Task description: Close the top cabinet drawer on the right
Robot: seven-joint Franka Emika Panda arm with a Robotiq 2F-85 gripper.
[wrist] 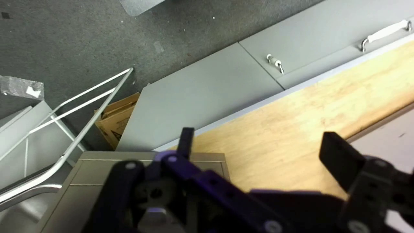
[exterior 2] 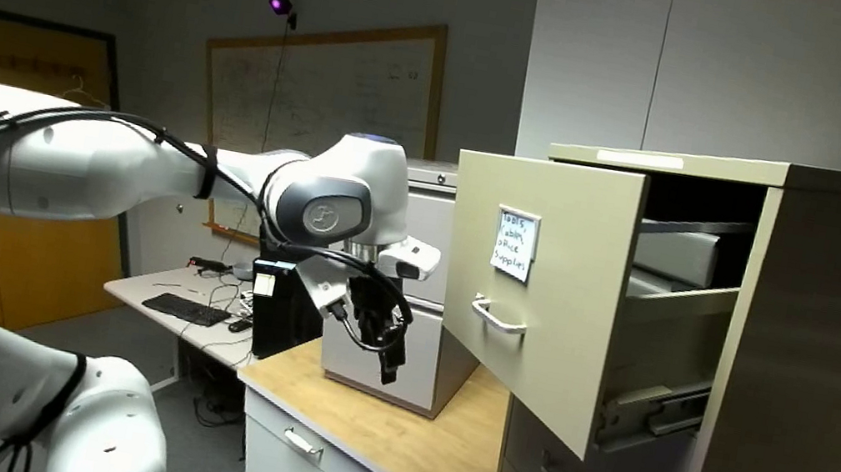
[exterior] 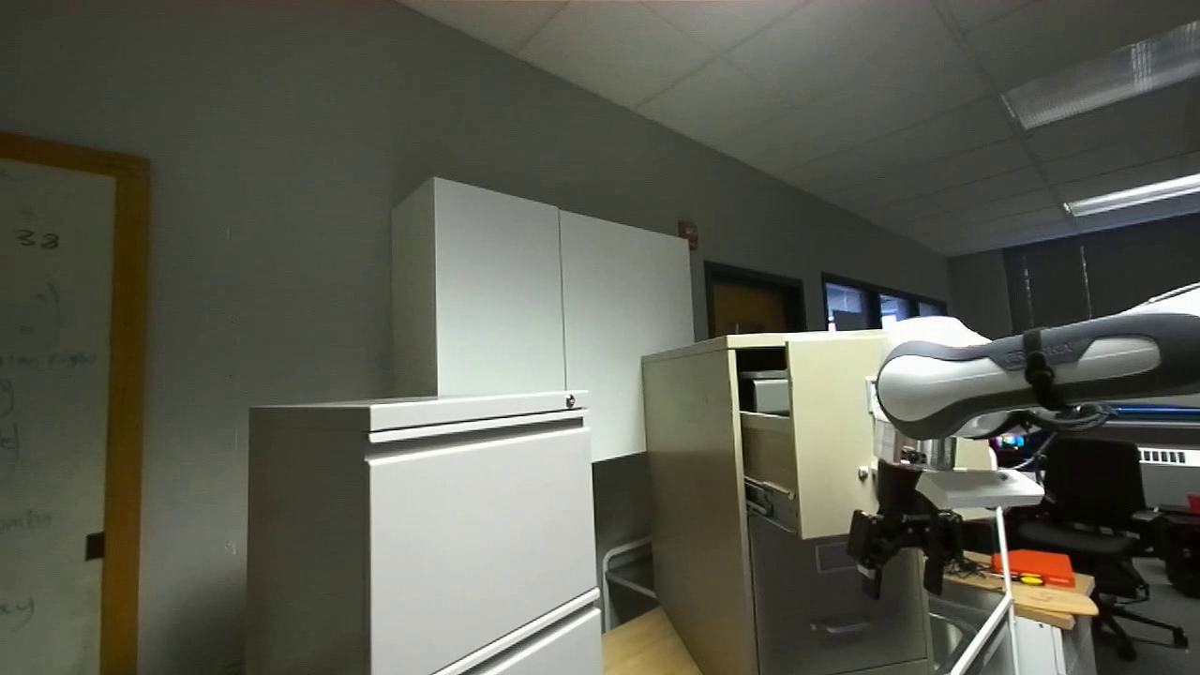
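Observation:
The top cabinet drawer (exterior: pixel 830 445) of the beige filing cabinet (exterior: pixel 694 469) is pulled out in both exterior views. Its tan front (exterior 2: pixel 572 294) carries a handwritten label (exterior 2: pixel 515 243) and a metal handle (exterior 2: pixel 498 316). A grey box-like item (exterior 2: pixel 675 255) shows inside. My gripper (exterior: pixel 904 581) points down, open and empty. In an exterior view it hangs to the left of the drawer front (exterior 2: pixel 379 348), with a visible gap. In the wrist view its fingers are wide apart (wrist: pixel 258 142) over the wooden counter. Part of the beige cabinet (wrist: pixel 87 191) shows below; the drawer handle is hidden there.
A light-grey cabinet (exterior 2: pixel 378 352) stands on the wooden counter (exterior 2: pixel 475 422) beside the beige one. White wall cupboards (exterior: pixel 619 319) hang behind. A white metal frame (wrist: pixel 81 137) stands near the beige cabinet. Grey base cabinets (wrist: pixel 197 90) with handles are under the counter.

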